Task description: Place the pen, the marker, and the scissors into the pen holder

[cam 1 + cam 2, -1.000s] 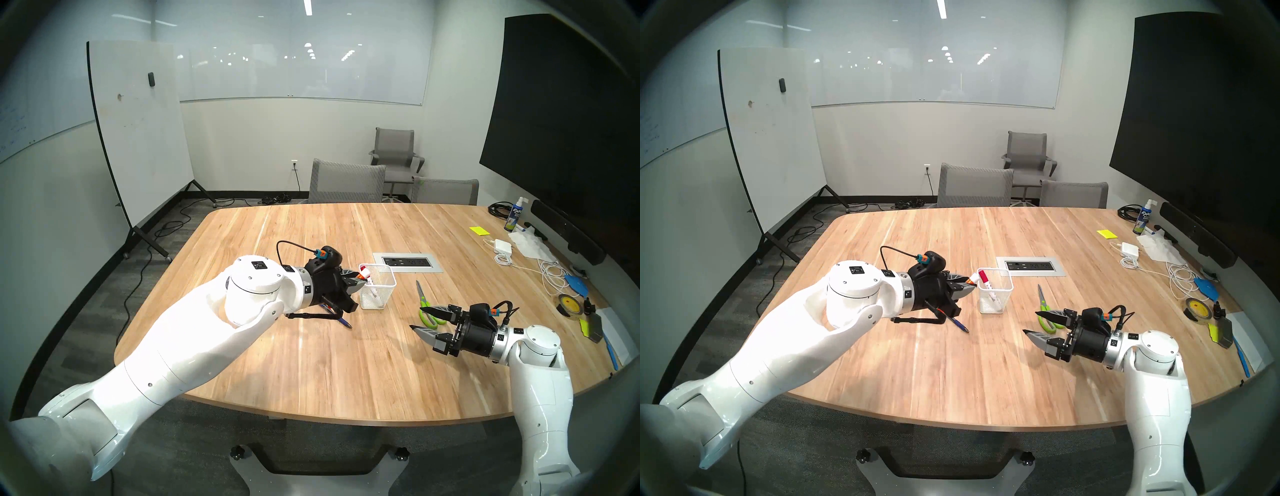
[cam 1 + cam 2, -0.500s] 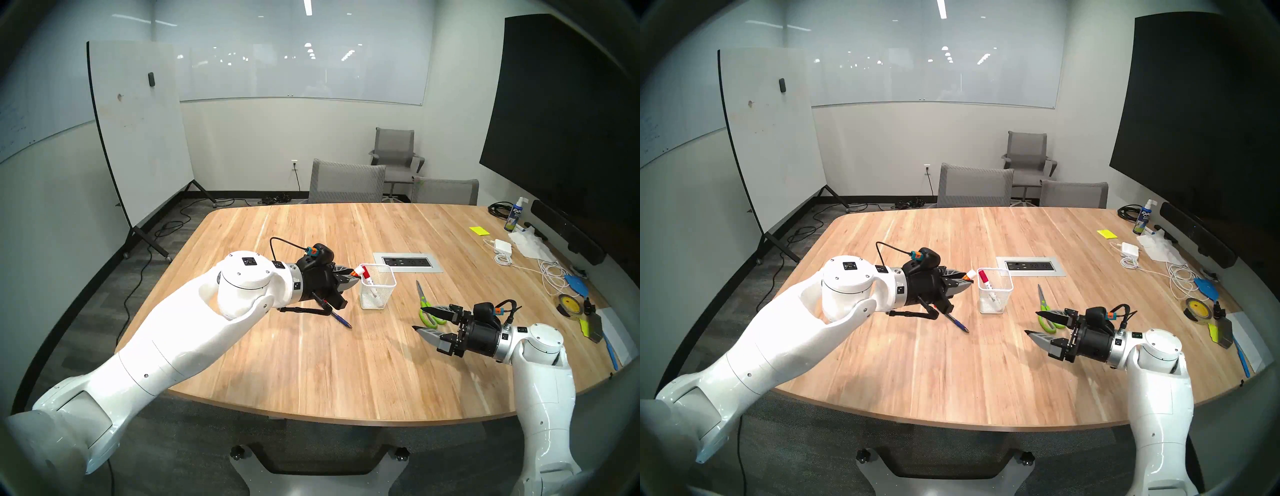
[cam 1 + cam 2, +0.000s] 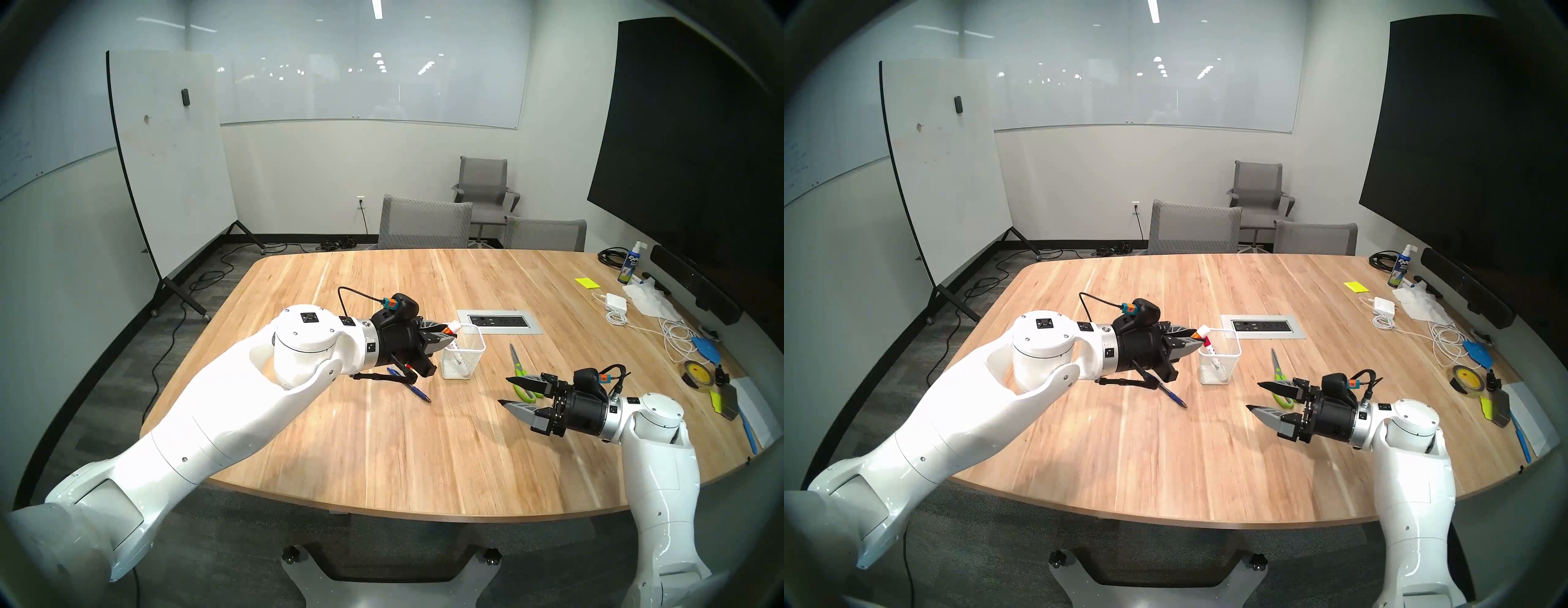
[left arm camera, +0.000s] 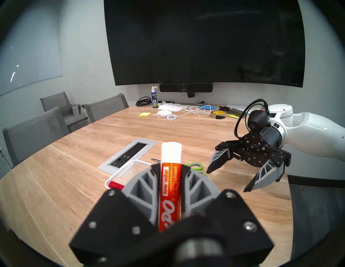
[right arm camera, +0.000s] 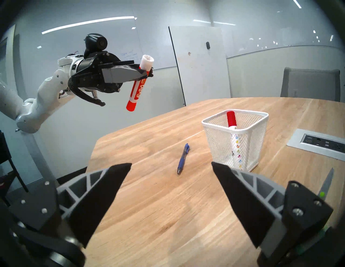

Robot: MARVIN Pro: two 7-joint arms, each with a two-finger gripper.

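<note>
Marker-wise, the orange-labelled dry-erase marker (image 5: pixel 139 84) is pinched high on its barrel between the fingers of the left gripper (image 5: pixel 147 71), held in the air above the wooden table (image 3: pixel 382 446), with its white end up and its red cap hanging down. In the head view that gripper hovers beside the near-left rim of the pen holder (image 3: pixel 462 356). Below the left wrist, the blue ballpoint pen (image 5: pixel 183 158) lies flat on the table, near the holder but apart from it. The white wire-mesh pen holder stands upright, and a second marker with a red cap (image 5: pixel 231 119) leans inside it. Just right of the holder the scissors (image 3: pixel 524 373) with lime-green handles lie on the table, blades pointing away from the robot. Farthest right, the right gripper (image 3: pixel 511 392) hangs above the table with its jaws spread wide and nothing between them, its upper finger partly covering the scissors' handles in the head view.
</note>
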